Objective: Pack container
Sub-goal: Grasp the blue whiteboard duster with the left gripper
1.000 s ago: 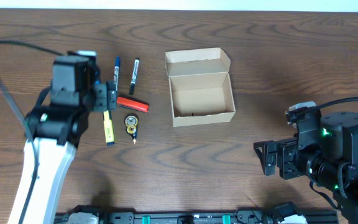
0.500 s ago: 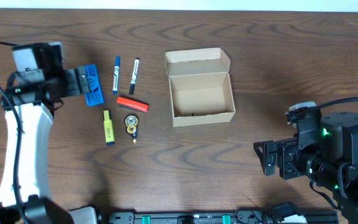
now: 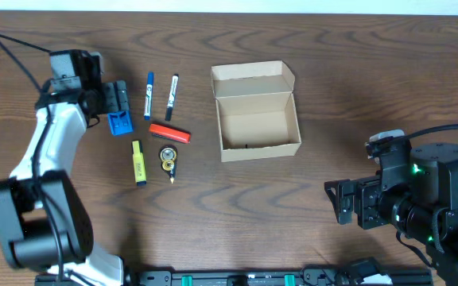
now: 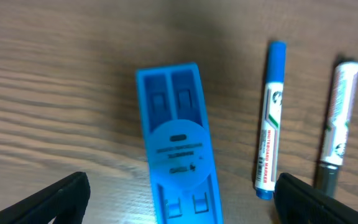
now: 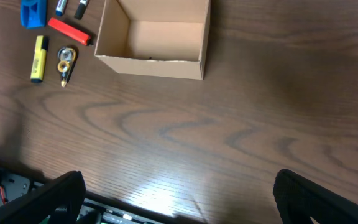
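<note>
A: Left gripper (image 3: 118, 102) up near the far left corner of the table (image 3: 229, 230), fingers spread wide, gripping nothing. Hanging over a blue case (image 3: 120, 124).

B: Much closer from the left wrist: case flat on the wood, round raised label mid-body, print too small to read, lower end cut off by the frame. Just two dark fingertips (image 4: 55, 199) visible, at the bottom corners.

A: Right of the case, blue marker (image 3: 149, 95) and black marker (image 3: 171, 97), side by side, not touching. Black one cropped in the wrist view.

B: Only from overhead and the right wrist: red bar (image 3: 169, 133), yellow highlighter (image 3: 138, 163), and a small round gold thing (image 3: 168, 157) with a pointed stub under it. Hard to say what.

A: Then the box (image 3: 257, 115), near the far edge, about midway along, flap folded back, open on top. Nothing between it and the markers.

B: Inner walls and floor plain from the right wrist; flap out of frame there.

A: Right gripper (image 3: 343, 202) toward the near right corner, well apart from the box, fingers released, holding nothing. Glare on the wood by the near edge.
</note>
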Robot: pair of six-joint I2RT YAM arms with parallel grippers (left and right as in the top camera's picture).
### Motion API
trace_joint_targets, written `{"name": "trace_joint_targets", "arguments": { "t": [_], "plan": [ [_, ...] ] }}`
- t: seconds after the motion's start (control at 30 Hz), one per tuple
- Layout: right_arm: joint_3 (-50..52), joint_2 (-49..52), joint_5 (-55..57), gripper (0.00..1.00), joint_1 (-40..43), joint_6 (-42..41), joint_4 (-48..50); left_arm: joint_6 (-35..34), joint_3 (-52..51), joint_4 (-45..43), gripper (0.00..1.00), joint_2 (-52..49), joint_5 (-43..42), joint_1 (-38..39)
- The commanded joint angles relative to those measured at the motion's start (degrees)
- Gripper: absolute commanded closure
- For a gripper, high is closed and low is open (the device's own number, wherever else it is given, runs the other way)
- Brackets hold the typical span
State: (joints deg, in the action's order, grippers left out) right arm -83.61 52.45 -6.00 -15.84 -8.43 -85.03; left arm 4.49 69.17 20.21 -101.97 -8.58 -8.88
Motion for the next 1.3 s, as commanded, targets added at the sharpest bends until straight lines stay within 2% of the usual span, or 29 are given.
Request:
{"name": "trace_joint_targets", "arguments": {
  "t": [0.0,0.6,0.7,0.83,0.97,1.1,1.27],
  "plan": [
    [0.0,0.0,-0.2,0.01,-0.4,0.8,-0.1,-0.6,2.0,-1.0,0.05,-4.0,0.9,0.8],
    [0.0,0.0,-0.2,0.01,-0.4,0.8,-0.1,-1.5,2.0,-6.6,0.04,-14.1,1.5,0.8],
    [0.0,0.0,-0.2,0.01,-0.4,0.8,-0.1,-1.6,2.0,-6.8,0.00,-14.8,1.5,0.8],
    [0.0,0.0,-0.2,0.01,-0.4,0.8,-0.1,-1.6,2.0,-7.0,0.25,-14.8,1.8,0.8],
    [0.0,0.0,-0.2,0.01,-0.4,0.8,-0.1,-1.7,2.0,-6.6,0.41,-14.8,1.8,0.8],
    [0.0,0.0,-0.2,0.01,-0.4,0.8,-0.1,-3.0,2.1,-5.2,0.50,-14.0,2.7,0.8],
    [0.0,0.0,-0.2,0.01,-0.4,0.8,-0.1,-3.2,2.5,-1.7,0.52,-9.1,5.9,1.9]
  ]
}}
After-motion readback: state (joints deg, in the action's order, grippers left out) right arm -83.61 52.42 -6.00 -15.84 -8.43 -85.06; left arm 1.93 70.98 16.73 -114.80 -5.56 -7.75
